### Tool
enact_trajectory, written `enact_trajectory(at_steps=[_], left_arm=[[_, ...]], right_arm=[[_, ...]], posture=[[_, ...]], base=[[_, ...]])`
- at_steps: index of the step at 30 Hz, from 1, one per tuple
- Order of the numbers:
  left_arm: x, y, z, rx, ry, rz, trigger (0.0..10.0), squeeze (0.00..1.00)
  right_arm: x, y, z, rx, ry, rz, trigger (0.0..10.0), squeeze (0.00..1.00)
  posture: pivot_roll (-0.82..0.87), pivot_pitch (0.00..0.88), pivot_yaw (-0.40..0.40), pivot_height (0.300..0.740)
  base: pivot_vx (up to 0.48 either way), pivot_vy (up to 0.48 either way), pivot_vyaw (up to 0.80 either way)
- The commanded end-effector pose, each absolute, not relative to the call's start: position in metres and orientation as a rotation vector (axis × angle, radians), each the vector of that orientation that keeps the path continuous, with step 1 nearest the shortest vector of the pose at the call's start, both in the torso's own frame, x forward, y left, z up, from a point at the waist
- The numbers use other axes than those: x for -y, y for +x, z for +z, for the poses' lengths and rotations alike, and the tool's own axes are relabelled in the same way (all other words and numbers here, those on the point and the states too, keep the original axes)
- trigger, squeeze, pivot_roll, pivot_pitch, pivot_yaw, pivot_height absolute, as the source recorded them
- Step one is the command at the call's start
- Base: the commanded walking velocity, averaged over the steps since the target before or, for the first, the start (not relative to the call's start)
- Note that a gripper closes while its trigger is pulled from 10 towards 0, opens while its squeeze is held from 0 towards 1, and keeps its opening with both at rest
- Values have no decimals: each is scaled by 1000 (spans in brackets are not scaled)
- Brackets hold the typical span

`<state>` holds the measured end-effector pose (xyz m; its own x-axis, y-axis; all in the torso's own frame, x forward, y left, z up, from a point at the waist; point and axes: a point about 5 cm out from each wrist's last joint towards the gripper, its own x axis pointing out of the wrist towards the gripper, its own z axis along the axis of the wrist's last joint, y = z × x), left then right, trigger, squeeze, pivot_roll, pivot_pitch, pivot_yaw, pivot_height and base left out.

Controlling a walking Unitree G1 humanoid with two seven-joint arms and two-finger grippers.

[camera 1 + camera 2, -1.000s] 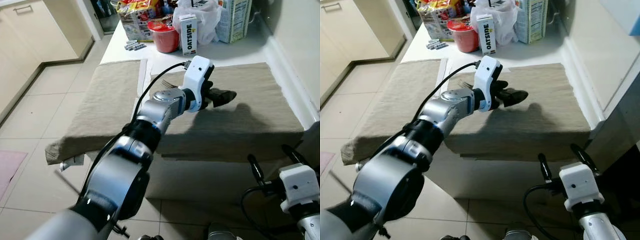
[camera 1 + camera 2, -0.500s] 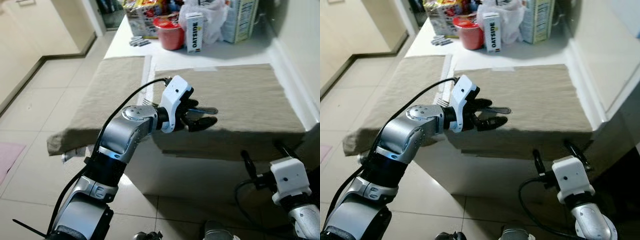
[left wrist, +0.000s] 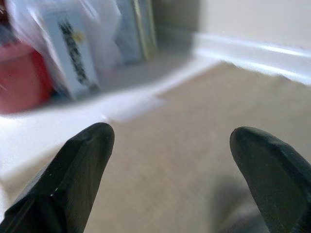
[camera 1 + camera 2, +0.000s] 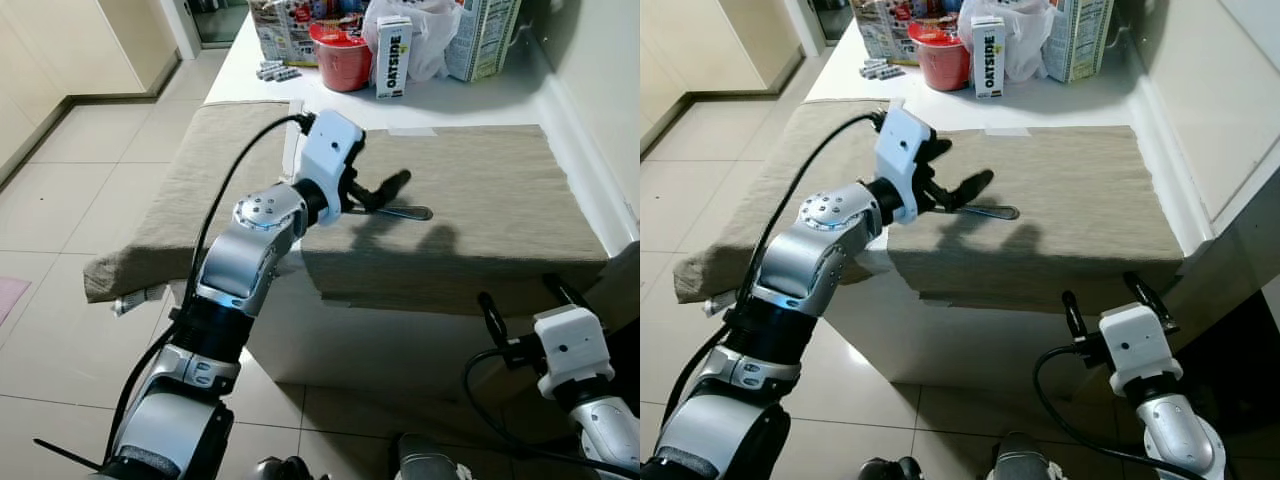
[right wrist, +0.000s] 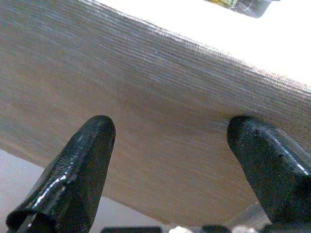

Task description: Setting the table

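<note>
Silver utensil (image 4: pixel 400 211) lies flat on beige cloth (image 4: pixel 480 200), left fingers (image 4: pixel 390 185) spread above.

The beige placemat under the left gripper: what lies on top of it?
On the beige placemat lies one metal utensil; its handle shows. The open left gripper hovers above it and covers its other end, so I cannot tell its type.

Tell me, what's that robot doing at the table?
It's setting the table. Its left pincer is open and raised just above a piece of cutlery that lies flat on the beige cloth; the pincer isn't holding anything. The right pincer waits low in front of the table edge, open too. A red cup and an oat drink carton stand at the far end.
</note>
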<state>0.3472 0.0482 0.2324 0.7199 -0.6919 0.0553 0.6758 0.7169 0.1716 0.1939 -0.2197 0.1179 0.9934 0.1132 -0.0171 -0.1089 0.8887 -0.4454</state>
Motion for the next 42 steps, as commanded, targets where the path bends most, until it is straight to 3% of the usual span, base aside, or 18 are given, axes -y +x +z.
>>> enact_trajectory(at_steps=[1,7,15,42], left_arm=[[-52,348,254,213,174,-717,10000,0],[-76,342,282,302,130,-632,10000,0],[-91,333,263,239,27,-567,10000,0],[-92,331,258,218,18,-561,10000,0]], right_arm=[[205,199,136,110,-464,154,10000,0],[188,210,161,239,-451,180,10000,0],[173,212,175,298,-419,226,10000,0],[170,213,177,307,-404,235,10000,0]], posture=[[-239,108,108,740],[-213,94,92,740],[-205,84,71,740],[-203,78,70,740]], base=[[0,0,0],[0,0,0],[0,0,0],[0,0,0]])
